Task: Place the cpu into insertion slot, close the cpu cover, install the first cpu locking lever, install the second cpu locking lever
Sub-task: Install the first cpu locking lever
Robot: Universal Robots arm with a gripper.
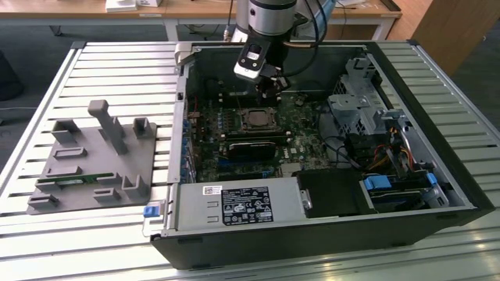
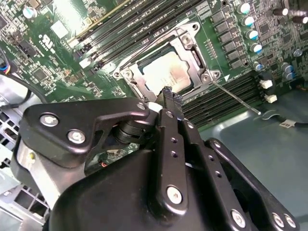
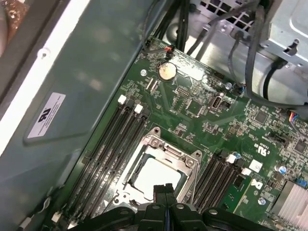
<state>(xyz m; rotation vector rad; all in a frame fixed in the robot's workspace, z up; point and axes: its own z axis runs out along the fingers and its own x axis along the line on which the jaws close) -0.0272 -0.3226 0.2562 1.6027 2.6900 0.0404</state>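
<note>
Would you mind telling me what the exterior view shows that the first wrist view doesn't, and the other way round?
The exterior view adds the grey fixture beside the case, the power supply and the drive cage. The first wrist view adds a coin cell and a white label on the case wall. Both show the shut gripper above the cpu, which lies framed by its cover, with memory slots alongside.

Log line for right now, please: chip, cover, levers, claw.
chip in place | cover down over it | one lever jutting out sideways | claw shut, empty, at cover edge
</note>
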